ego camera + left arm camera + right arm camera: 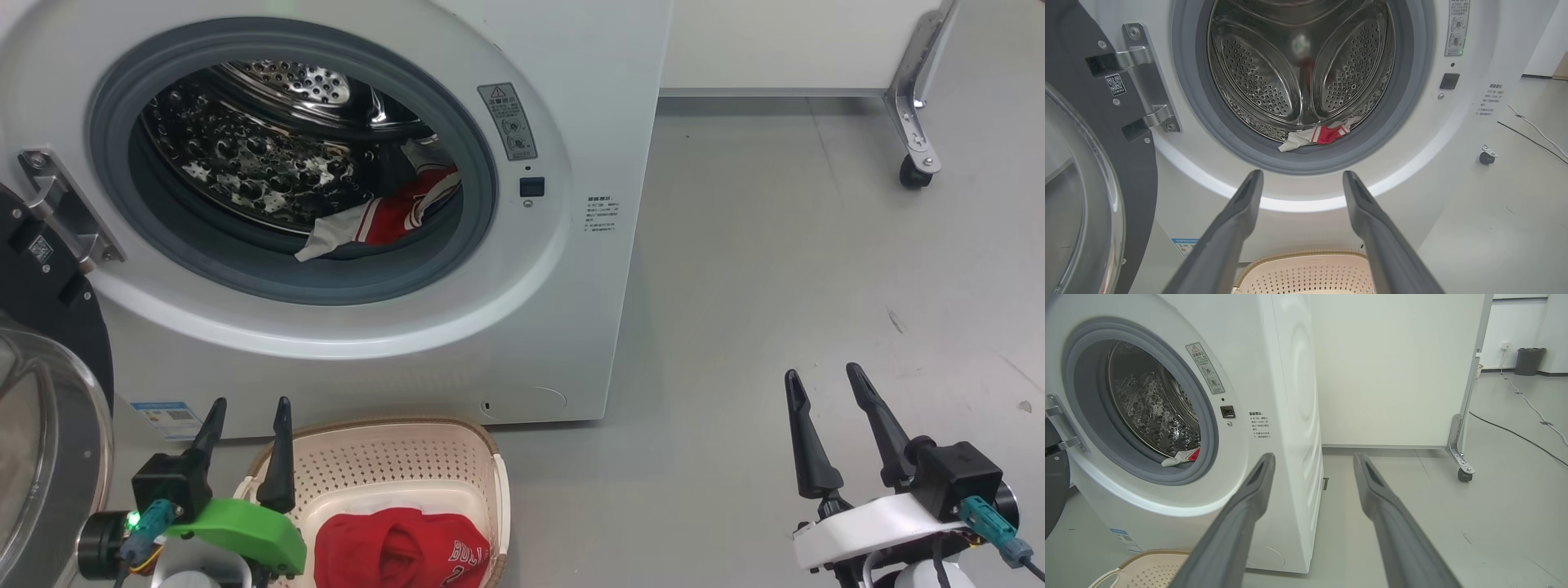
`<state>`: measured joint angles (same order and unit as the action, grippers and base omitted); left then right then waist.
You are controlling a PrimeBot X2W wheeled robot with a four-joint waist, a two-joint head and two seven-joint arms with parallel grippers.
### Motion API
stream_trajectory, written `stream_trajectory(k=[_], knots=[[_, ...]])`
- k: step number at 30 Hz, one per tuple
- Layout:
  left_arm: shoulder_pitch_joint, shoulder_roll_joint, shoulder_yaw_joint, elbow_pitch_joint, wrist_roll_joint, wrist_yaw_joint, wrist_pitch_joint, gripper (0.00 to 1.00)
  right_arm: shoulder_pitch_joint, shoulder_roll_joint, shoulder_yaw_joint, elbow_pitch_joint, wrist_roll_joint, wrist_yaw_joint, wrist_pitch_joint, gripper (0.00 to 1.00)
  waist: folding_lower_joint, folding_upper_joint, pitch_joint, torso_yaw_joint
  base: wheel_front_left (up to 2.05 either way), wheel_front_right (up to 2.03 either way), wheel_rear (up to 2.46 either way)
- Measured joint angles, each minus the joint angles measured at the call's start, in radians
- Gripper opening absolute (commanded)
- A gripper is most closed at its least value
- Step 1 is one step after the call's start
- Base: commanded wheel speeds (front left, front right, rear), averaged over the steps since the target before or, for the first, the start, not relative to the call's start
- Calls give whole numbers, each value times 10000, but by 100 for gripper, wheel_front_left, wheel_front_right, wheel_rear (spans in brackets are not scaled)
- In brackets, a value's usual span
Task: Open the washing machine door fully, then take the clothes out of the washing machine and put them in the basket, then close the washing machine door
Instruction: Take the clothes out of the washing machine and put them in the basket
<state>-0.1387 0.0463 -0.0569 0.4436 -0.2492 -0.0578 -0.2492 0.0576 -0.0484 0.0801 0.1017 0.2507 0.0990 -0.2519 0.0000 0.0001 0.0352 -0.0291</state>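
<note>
The washing machine point(531, 327) stands with its door point(49, 425) swung wide to the left on a metal hinge point(1143, 81). A grey warning sticker point(508, 121) with a triangle sign sits beside the opening. Below it is a dark latch slot and a small block of printed lines point(602, 215), too fine to read. A blue label point(167, 418) is stuck low on the front.

Clothes point(392, 216), red with white trim plus a pale cloth part, lie at the front lip of the steel drum. A second red garment point(400, 555) lies in the cream basket point(490, 457) on the floor just before the machine, with white lettering that starts "BUL".

The left gripper point(251, 402) hangs above the basket's left rim, jaws spread wide and empty. The right gripper point(821, 371) is well apart over bare grey floor, also wide open and holding nothing.

The left wrist view looks straight into the drum, showing its perforated back panels, and catches a QR code sticker point(1115, 84) on the door's dark inner face. The right wrist view takes in the machine's white side, a castor point(1464, 475) under a white panel, a dark bin point(1529, 361) and a cable point(1515, 435) across the floor.
</note>
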Motion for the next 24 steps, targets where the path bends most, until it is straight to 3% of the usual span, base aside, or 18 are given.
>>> stream_trajectory(k=[24], knots=[[681,-10,-205,-861,0,134,0,100,117,19,6,-96,-2,54,0,100,0,0,31,-15,0,0,0]])
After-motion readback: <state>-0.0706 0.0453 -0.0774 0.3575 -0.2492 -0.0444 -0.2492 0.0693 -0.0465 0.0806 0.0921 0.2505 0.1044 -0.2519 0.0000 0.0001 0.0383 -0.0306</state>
